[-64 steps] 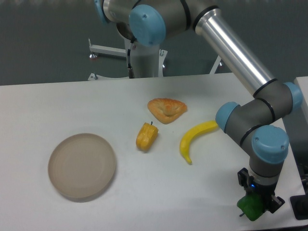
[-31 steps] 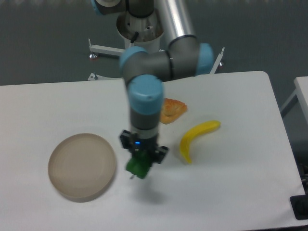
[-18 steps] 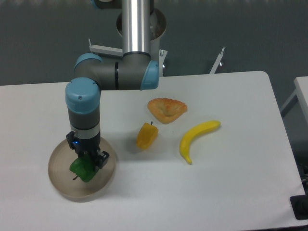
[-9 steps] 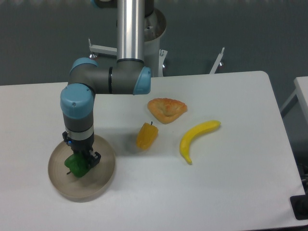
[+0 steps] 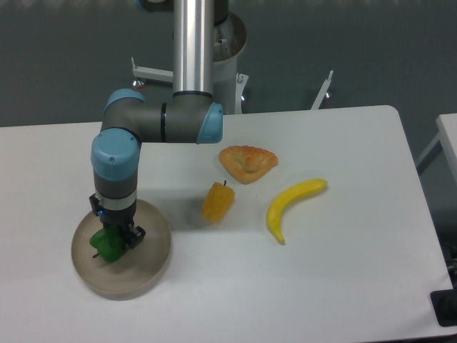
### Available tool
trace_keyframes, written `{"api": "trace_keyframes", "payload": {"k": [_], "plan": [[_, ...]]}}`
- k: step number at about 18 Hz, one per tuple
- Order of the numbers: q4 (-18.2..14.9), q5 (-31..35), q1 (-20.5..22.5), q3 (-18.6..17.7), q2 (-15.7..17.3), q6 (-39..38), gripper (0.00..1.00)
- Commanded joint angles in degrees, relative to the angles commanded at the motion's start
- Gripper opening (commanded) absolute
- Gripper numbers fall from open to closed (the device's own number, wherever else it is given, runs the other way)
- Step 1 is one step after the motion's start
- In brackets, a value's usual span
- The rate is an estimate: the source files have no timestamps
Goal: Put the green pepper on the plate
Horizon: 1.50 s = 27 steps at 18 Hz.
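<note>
green pepper, one, gripped over plate.

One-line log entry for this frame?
phase: placing | gripper: shut on green pepper | pepper over plate | release: not yet

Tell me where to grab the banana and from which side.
Grip the banana at its thick middle, coming straight down with the claw closing across its width. It lies flat and curved on the table, well apart from the yellow pepper, so both flanks look free.

Legible text, labels, brands, numbers, signs: none readable on any item or surface in view.
</note>
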Motion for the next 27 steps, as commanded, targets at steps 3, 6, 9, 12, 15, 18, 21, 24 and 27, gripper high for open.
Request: {"api": "trace_keyframes", "payload": {"k": [3,6,9,12,15,18,21,24,27], "plan": [[0.4,0.0,0.0,0.1,-0.2,0.4,0.37],[0.4,0.0,0.0,0.0,-0.6,0.5,0.37],[0.4,0.0,0.0,0.0,-0.8,0.5,0.37],[0.4,0.0,0.2,0.4,-0.9,0.4,0.39],[0.4,0.0,0.3,0.4,-0.9,0.4,0.74],[0.4,0.0,0.4,0.4,-0.7,0.4,0.97],[0.3,0.1,1.1,0.4,0.0,0.3,1.00],[0.1,0.1,3.2,0.4,1.9,0.5,1.00],[-0.3,0.3,6.8,0.5,4.6,0.8,1.00]]}}
